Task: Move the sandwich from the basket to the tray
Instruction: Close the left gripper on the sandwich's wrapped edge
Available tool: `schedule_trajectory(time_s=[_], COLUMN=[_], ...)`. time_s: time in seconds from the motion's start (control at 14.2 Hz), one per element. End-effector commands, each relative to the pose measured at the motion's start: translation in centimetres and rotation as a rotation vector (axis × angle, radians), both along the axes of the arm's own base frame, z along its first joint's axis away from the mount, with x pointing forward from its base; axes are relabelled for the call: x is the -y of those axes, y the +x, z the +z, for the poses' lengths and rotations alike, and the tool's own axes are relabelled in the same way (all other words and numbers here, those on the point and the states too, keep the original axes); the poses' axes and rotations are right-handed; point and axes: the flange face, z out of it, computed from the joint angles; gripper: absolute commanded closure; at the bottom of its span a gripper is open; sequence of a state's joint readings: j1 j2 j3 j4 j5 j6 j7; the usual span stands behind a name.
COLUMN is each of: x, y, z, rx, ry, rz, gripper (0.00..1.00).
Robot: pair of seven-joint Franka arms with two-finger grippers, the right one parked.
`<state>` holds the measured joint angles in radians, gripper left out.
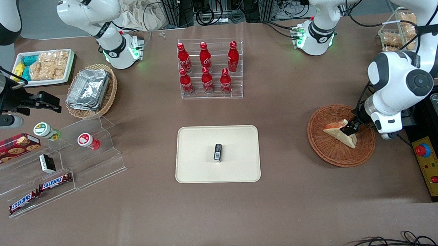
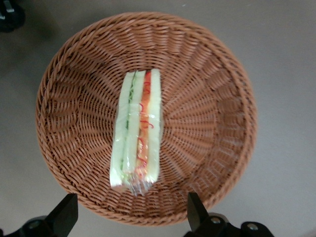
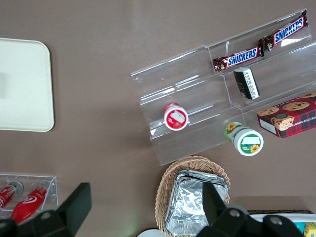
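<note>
The sandwich is a pale wrapped wedge with red-orange and green filling, lying in the round reddish-brown basket toward the working arm's end of the table. My gripper hangs high over the basket, well above the sandwich, and is open. In the left wrist view its black fingers stand wider apart than the sandwich, which lies lengthwise across the basket floor; nothing is gripped between them. The cream tray lies mid-table, nearer the front camera, with a small black box on it.
A clear rack of red cola bottles stands farther from the camera than the tray. Toward the parked arm's end are an acrylic stand with snacks and an oval basket of foil containers. A yellow control box sits beside the round basket.
</note>
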<state>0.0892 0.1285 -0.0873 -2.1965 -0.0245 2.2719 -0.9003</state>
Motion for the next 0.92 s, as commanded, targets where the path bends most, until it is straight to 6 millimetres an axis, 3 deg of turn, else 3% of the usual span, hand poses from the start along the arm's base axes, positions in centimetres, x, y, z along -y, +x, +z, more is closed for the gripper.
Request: schedule_trajectory(time_s=[0.0, 0.42, 0.49, 0.56, 0.64, 0.85], x=[-1.0, -1.5, -1.5, -1.5, -1.5, -1.5], y=[-0.9, -1.4, -1.4, -1.4, -1.3, -1.0], z=[-2.4, -8.4, -8.8, -9.0, -9.1, -7.6], rx=[0.017, 0.046, 0.043, 0.039, 0.039, 0.062], ry=[0.000, -0.007, -0.007, -0.008, -0.008, -0.002], rz=[0.047, 0.065, 0.067, 0.067, 0.066, 0.040], gripper=[0.00, 0.02, 0.25, 0.66, 0.96, 1.00])
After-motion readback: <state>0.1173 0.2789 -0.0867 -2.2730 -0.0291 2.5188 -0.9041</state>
